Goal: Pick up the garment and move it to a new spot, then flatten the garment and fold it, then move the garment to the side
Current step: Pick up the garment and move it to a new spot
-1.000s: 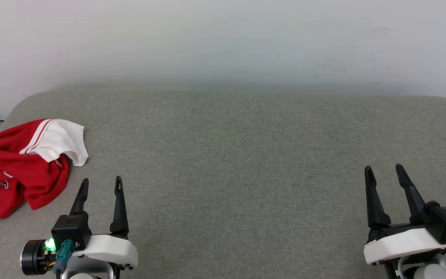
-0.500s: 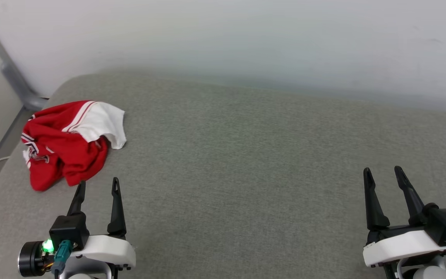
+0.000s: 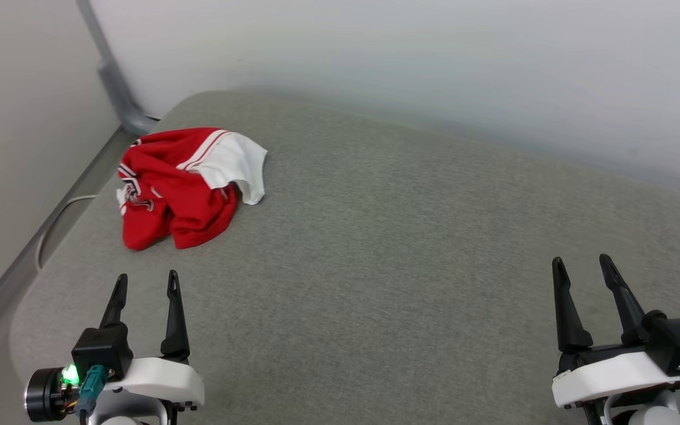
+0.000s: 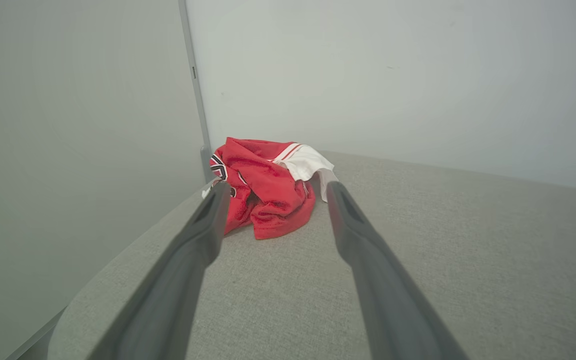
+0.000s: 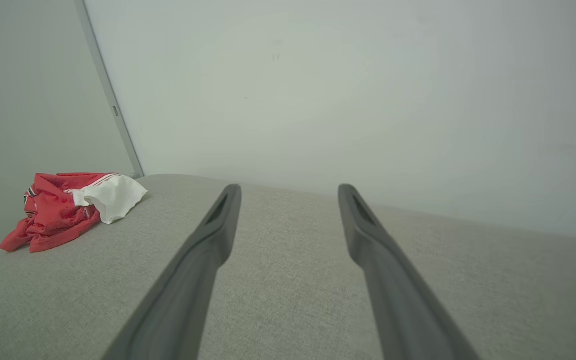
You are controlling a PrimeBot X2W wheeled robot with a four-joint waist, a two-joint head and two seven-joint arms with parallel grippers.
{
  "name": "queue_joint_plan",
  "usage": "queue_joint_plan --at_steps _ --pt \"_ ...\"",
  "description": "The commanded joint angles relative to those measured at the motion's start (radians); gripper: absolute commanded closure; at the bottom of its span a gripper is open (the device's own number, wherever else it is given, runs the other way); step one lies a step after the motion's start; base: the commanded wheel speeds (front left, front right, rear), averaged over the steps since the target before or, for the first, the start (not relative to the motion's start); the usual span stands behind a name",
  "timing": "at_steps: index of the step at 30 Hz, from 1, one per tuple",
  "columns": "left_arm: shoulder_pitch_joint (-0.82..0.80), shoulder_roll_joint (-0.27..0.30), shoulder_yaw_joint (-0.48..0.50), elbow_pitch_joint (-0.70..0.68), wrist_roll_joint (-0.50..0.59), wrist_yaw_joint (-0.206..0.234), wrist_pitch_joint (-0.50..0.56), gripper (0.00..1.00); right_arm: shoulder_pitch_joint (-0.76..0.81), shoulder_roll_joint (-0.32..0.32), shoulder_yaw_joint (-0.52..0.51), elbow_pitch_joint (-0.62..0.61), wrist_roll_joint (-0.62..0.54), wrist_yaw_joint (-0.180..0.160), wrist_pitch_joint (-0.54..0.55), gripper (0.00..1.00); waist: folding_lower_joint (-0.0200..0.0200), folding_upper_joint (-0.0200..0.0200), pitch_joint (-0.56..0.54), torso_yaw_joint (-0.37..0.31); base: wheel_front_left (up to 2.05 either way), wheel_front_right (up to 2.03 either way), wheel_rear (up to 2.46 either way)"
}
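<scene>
Two end effectors hover over the near edge of the fabric-covered bench (image 3: 411, 248), and we find both with fingers spread wide and nothing between them. The left end effector (image 3: 146, 276) sits over the near left corner; the right end effector (image 3: 581, 261) sits toward the near right corner.

The garment (image 3: 182, 190) lies in a crumpled heap at the far left corner of the bench, close to the left edge, with a white sleeve (image 3: 231, 165) draped over the red body. No part of it is laid flat.

We judge the spread fingers to be a ready posture for the first pick-up, which is not yet begun. We read the wide stretch of bare fabric across the middle of the bench as the likely new spot for flattening.

The garment lies ahead of the left end effector, apart from it; in the left wrist view the heap appears framed between the two fingertips. It lies well apart from the right end effector, across the bench.
</scene>
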Motion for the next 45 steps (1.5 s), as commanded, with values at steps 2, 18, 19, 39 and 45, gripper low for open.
queue_joint_plan --at_steps 2,18,19,39,45 --pt "0.003 0.0 0.0 0.001 -0.005 0.002 -0.003 0.0 0.004 0.002 0.001 -0.002 -0.007 -0.001 -0.002 0.0 0.0 -0.0001 -0.001 0.049 0.0 0.0 0.0" --pt "0.013 -0.001 0.015 0.007 -0.013 0.001 -0.003 0.0 0.002 0.002 0.007 0.003 -0.008 -0.001 -0.002 0.0 0.0 -0.0001 -0.005 0.166 0.0 0.0 0.0" --pt "0.013 -0.001 0.016 0.007 -0.012 0.001 -0.003 0.0 0.003 0.002 0.008 0.003 -0.008 -0.001 -0.002 0.0 0.0 -0.0001 -0.005 0.168 0.0 0.0 0.0" --pt "-0.322 0.105 0.098 0.054 -0.075 -0.094 -0.003 0.0 -0.09 0.002 0.014 -0.045 -0.115 -0.001 -0.002 0.0 0.0 -0.0001 0.18 0.059 0.0 0.0 0.0" --pt "-0.521 0.194 0.14 0.126 -0.154 -0.118 -0.003 0.0 -0.156 0.001 0.027 -0.087 -0.171 -0.001 -0.002 0.0 0.0 -0.0001 0.299 0.002 0.0 0.0 0.0"
